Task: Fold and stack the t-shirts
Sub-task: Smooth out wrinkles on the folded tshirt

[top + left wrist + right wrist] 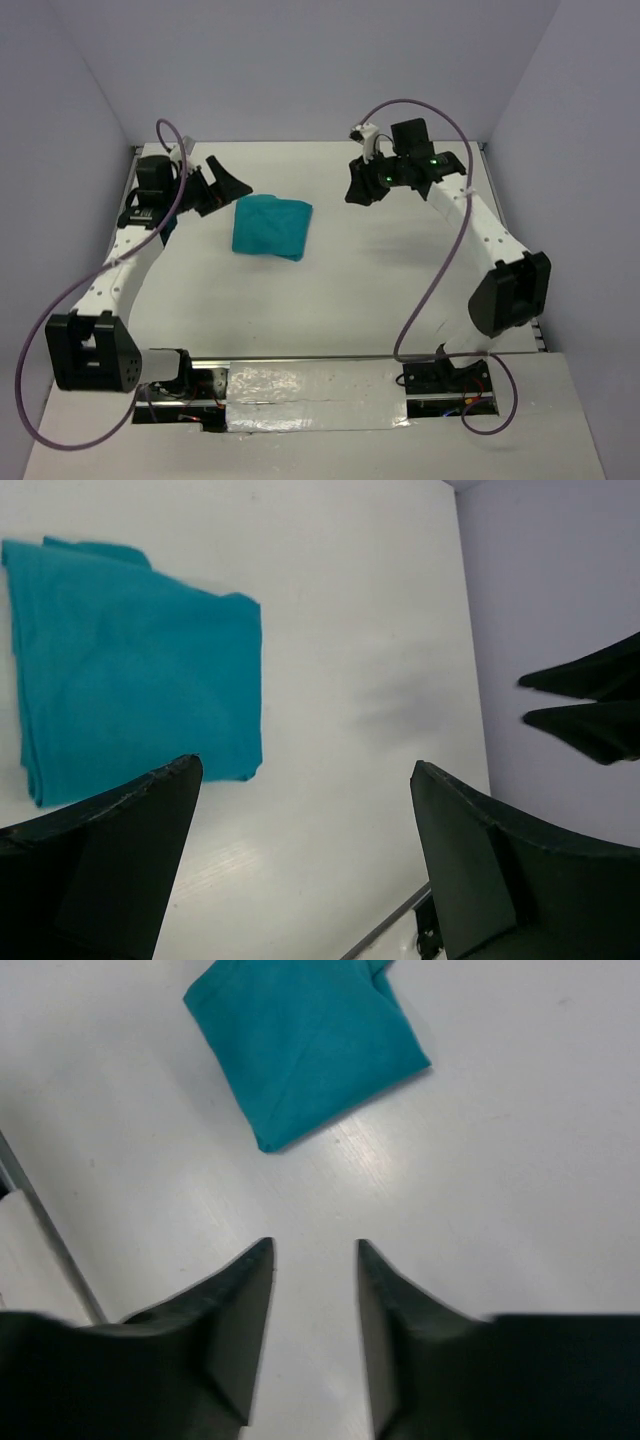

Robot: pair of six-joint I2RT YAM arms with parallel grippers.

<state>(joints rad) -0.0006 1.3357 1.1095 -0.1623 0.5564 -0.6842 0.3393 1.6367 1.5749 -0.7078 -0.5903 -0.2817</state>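
Folded t-shirt (271, 227) laid on the surface (350, 290) — nothing is held.
The left fingers (110, 860) and right fingers (225, 1330) are spread, empty — the fold could be dragged open by a snagged edge.

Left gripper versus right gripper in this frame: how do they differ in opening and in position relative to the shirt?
The left gripper has its jaws spread wide; the right gripper is open too, but with a narrower gap. The left gripper is close beside the shirt; the right gripper stands farther off, on its opposite side. Both are empty and neither touches the shirt.
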